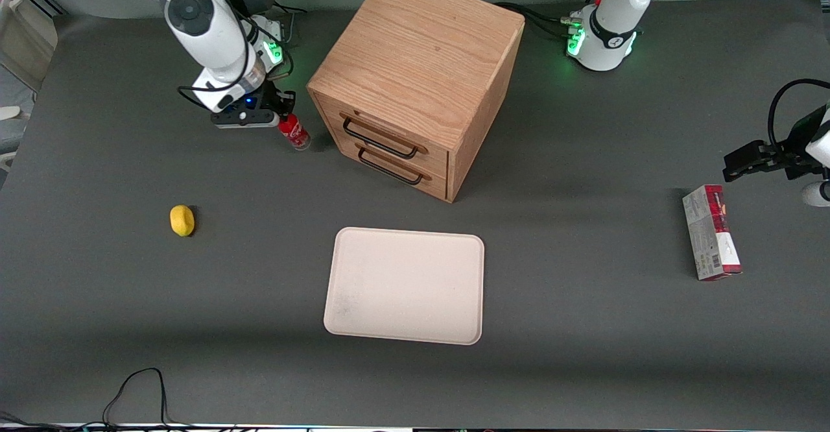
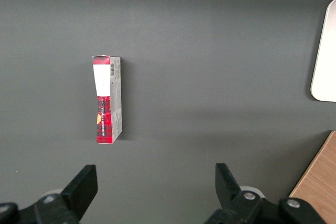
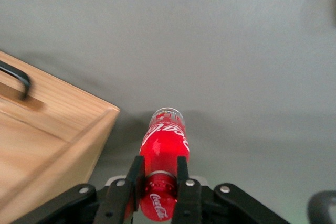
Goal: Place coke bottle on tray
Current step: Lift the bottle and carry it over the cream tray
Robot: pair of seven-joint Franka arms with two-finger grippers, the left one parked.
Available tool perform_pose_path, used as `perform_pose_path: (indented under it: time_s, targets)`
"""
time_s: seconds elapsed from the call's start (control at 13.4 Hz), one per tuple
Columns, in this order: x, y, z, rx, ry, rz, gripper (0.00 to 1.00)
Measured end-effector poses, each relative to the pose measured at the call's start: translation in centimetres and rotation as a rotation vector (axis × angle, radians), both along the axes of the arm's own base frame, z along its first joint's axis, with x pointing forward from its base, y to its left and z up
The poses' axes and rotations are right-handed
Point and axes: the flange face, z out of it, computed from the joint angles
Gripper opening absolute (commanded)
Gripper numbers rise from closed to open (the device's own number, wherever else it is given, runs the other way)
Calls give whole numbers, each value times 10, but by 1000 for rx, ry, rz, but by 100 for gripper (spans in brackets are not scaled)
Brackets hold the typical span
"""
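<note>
While my fingers [image 3: 157, 179] pinch the coke bottle [image 3: 164, 153] near its cap, base hanging downward; the tray [image 1: 405, 286] lies nearer the front camera.

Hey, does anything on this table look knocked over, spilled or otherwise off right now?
Only the coke bottle looks askew: it tilts beside the wooden cabinet, pinched near its cap by the gripper. Nothing is spilled; the tray lies flat and bare.

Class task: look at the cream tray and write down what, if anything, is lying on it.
Nothing lies on the tray. The coke bottle is off it, beside the wooden drawer cabinet, held in the gripper. Whatever is beneath the tray is covered.
</note>
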Motion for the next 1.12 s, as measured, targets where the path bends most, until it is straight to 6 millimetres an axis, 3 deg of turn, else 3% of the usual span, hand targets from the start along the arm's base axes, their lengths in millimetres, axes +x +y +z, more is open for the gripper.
perform_pose_path:
  time_s: [0.37,0.6,0.82,1.12]
  targets:
    - [99,-24,135,18,80,-78,0]
    - [147,-43,184,13,125,-100,0]
    - [182,-49,186,1,154,-103,0]
    - [196,-47,177,3,161,-103,0]
